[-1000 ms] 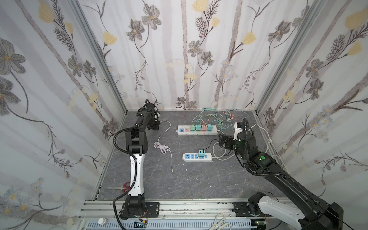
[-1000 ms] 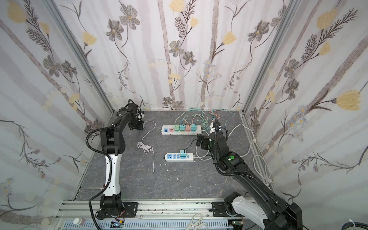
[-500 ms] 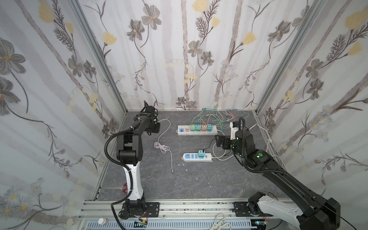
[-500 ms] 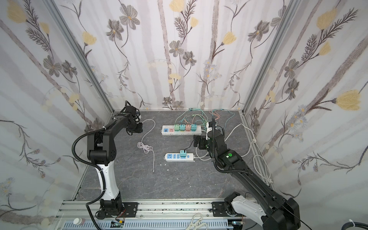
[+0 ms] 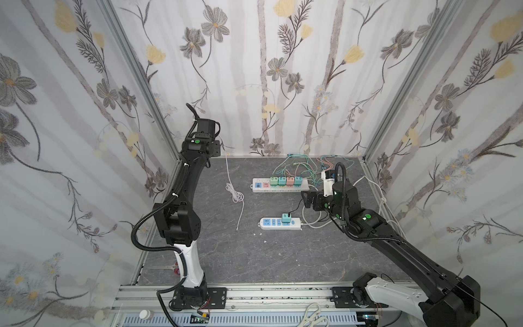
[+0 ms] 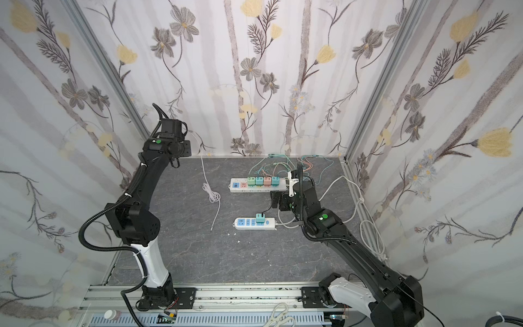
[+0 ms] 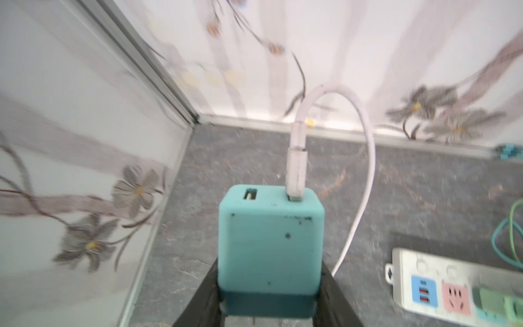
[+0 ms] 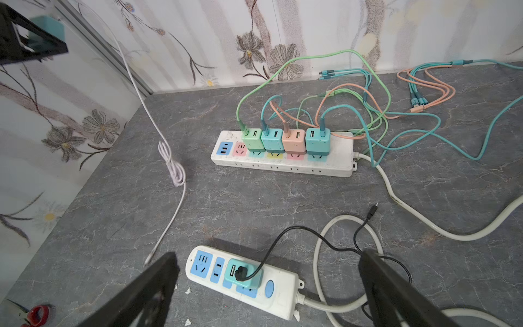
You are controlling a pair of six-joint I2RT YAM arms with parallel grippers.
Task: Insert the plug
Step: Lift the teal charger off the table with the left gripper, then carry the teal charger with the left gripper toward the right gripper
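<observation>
Left of the long power strip point(image 5: 280, 186), raised above the table point(image 5: 254, 260), my left hand point(image 7: 268, 305) gripped the teal plug point(image 7: 270, 243) by 2 sides, which I judged was for carrying it to the strip's 1 free pink socket point(image 8: 240, 148). Its white cable point(image 5: 235, 195) trailed down. Right of the strip, my right hand point(image 8: 268, 257) hung wide open and empty. I could read no writing.
</observation>
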